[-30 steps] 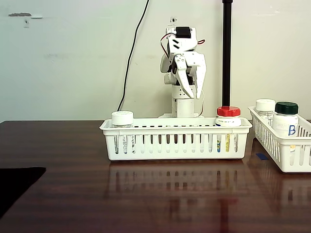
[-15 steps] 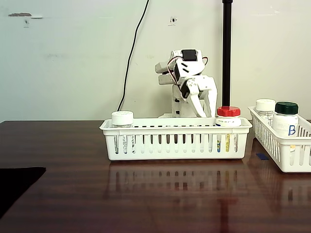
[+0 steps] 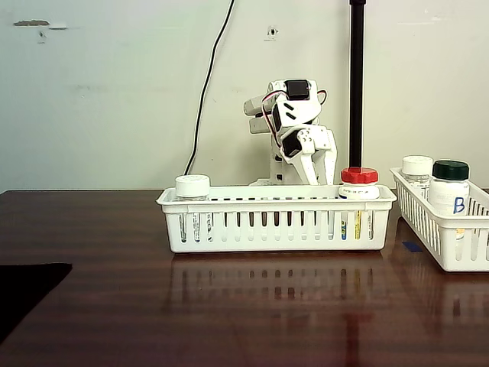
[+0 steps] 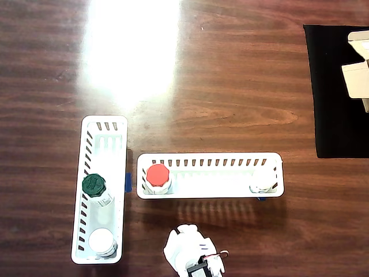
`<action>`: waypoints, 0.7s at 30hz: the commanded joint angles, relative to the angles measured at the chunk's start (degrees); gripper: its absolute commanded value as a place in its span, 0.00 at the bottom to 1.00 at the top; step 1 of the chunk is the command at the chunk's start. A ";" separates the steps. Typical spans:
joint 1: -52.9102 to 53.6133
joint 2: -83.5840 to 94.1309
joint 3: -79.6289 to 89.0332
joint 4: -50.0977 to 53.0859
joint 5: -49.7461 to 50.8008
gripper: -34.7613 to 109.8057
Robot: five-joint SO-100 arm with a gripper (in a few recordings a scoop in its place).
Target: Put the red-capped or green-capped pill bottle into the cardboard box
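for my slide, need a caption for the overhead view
White robot arm beside a white slotted basket holding a red-capped pill bottle.

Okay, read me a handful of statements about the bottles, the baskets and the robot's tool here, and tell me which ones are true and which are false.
1. The red-capped bottle stands in the long basket in front of the arm. True.
2. The tool holds the red-capped bottle. False: it hangs behind the basket, gripping nothing.
3. A green-capped bottle shares the other basket with a white-capped bottle. True.
4. The cardboard box sits inside a basket. False: it lies on a black mat at the overhead view's right edge.
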 commanded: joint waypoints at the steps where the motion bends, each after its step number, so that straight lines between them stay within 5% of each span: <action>1: -1.14 3.96 -0.09 0.00 -4.66 0.25; 21: -1.49 4.66 -0.09 0.00 -20.13 0.25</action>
